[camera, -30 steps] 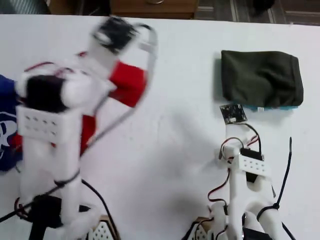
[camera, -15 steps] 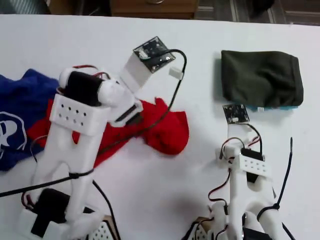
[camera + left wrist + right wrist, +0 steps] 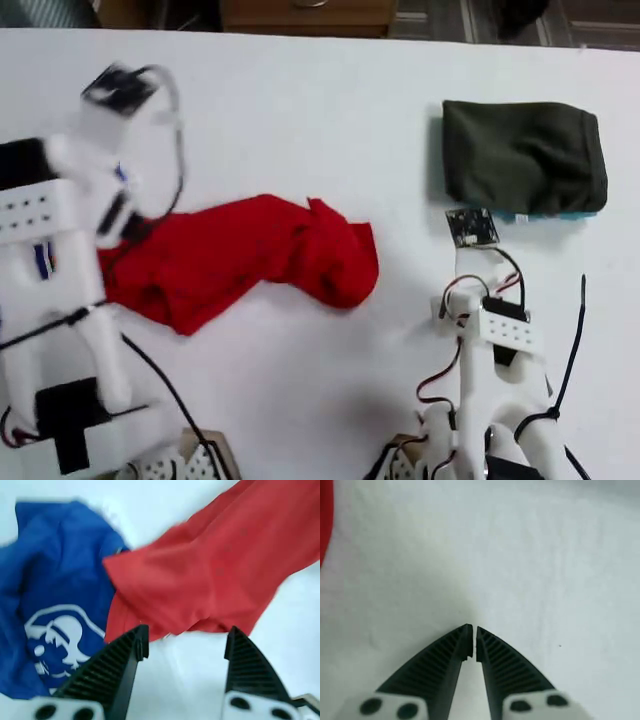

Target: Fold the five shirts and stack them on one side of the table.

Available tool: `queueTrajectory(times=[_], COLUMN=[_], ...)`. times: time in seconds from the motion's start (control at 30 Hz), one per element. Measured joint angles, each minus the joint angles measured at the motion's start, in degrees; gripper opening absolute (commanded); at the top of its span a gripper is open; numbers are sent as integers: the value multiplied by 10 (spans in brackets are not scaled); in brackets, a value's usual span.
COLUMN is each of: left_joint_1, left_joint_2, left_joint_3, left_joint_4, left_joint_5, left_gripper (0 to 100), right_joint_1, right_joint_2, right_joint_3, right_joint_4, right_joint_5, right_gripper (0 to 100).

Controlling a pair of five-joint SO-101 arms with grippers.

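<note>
One red shirt (image 3: 220, 565) just beyond left tool (image 3: 187, 634).

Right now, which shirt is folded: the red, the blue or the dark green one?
The dark green shirt, a compact rectangle; the red shirt and the blue shirt lie spread and crumpled.

White plastic arms (image 3: 497, 335) carried black cables (image 3: 577, 330), and the left claw (image 3: 187, 632) and right claw (image 3: 474, 630) had black ribbed fingers (image 3: 112, 667) ahead of white, holed bases (image 3: 65, 711).

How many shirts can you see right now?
3. Red shirt crumpled mid-table; blue shirt beside its end; folded dark green shirt ahead of the right arm. A teal edge beneath it may be another.
</note>
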Motion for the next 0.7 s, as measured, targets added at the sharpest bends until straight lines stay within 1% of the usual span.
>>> queueTrajectory(times=[0.13,0.23,0.47,0.7], left_joint_1=[-84,-123,-149,-214], left_joint_2=[0,0,1,1], left_joint_3=[103,147,197,201], left_joint_4=[-94,-140,-156,-192], left_joint_5=[-39,-44,-48,-47], left_gripper=[264,264,264,264], right_joint_1=[0,0,0,0], right_joint_2=[0,0,0,0], right_joint_3=[0,0,0,0], right_joint_4=[0,0,0,0], right_joint_5=[0,0,-2,-2], right_gripper=[20,20,20,20])
